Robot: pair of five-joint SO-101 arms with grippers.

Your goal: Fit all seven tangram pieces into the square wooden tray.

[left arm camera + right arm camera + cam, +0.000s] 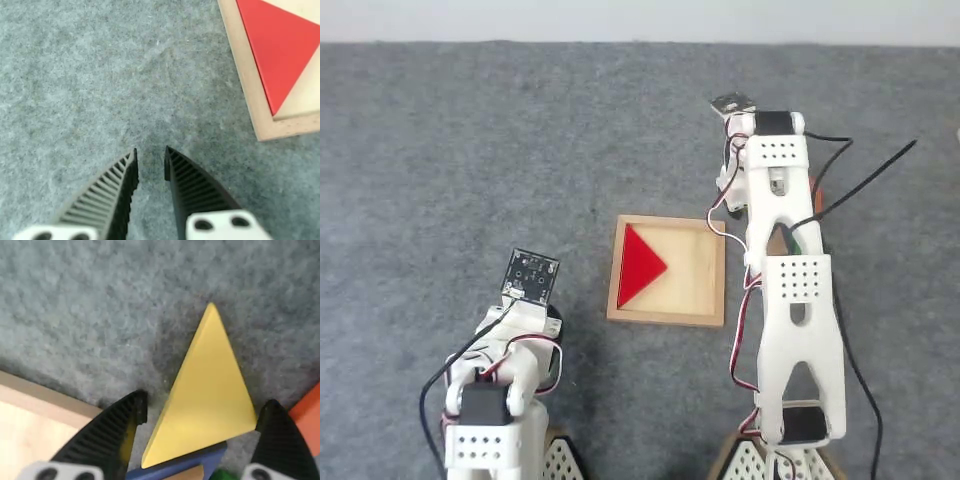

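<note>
Lying in the tray (665,318), the red triangle (638,265) is seen overhead. Left gripper (150,162) is held barely ajar, empty. Yellow triangle (205,390) is straddled by the wide-open right gripper (205,407); its slanted edges could be squeezed loose.
</note>
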